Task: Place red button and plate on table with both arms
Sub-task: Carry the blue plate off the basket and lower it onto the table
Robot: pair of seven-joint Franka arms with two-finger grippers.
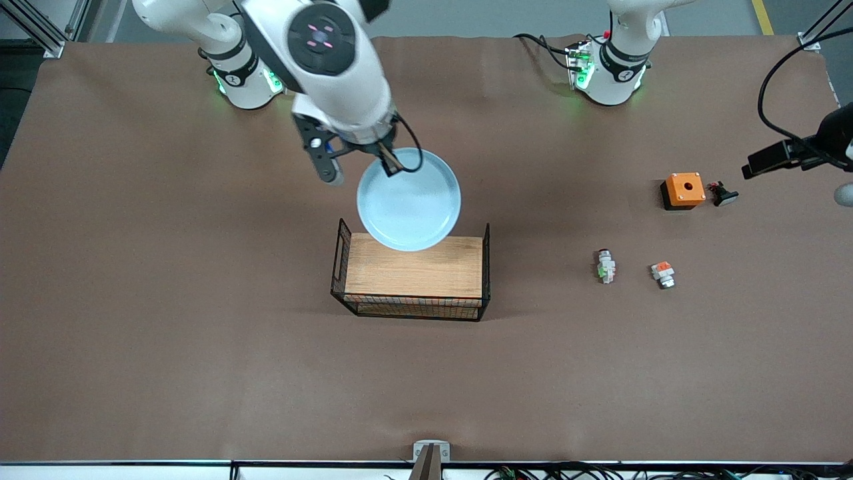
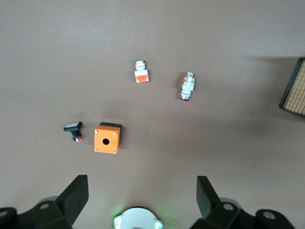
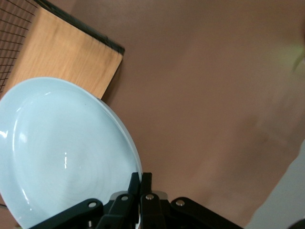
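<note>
The pale-blue plate (image 1: 408,200) hangs in the air over the wood-topped wire basket (image 1: 413,277) and the brown table (image 1: 166,300) next to it. My right gripper (image 1: 390,163) is shut on the plate's rim; the right wrist view shows its fingers (image 3: 141,179) pinching the plate (image 3: 62,152). The red button (image 1: 606,265), whitish-grey with a green patch, lies on the table toward the left arm's end and also shows in the left wrist view (image 2: 188,86). My left gripper (image 1: 766,160) is open and empty (image 2: 141,191), high over the table near the orange box.
An orange box with a hole (image 1: 684,189) and a small black part (image 1: 723,194) lie toward the left arm's end. A similar small part with an orange patch (image 1: 662,273) lies beside the red button. The basket's corner shows in the left wrist view (image 2: 295,88).
</note>
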